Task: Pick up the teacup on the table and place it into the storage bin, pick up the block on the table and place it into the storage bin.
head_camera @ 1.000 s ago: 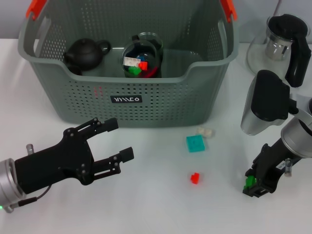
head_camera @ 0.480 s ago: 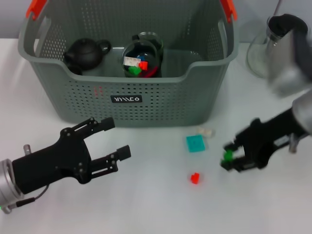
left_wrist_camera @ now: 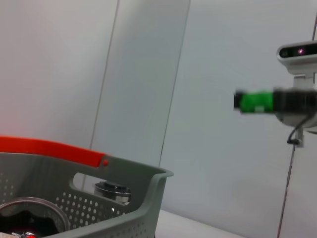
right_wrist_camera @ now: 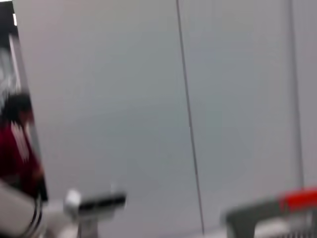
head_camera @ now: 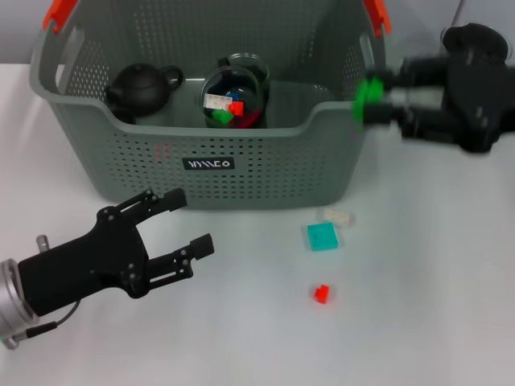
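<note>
Storage bin (head_camera: 217,161) fills the upper left of the frame; at its right rim the right pincer (head_camera: 372,100) grips, it seems, a green block (head_camera: 368,90), small, stiff and light, pinched by its flat sides. The left pincer (head_camera: 189,229) gapes at lower left.

Grey perforated storage bin (head_camera: 241,173) with orange clips, green block (head_camera: 370,94), teal block (head_camera: 323,236), red block (head_camera: 322,293)

left gripper (head_camera: 181,223): lower left of head view, fingers spread. right gripper (head_camera: 372,100): upper right, clamped on green block (head_camera: 369,98).
</note>
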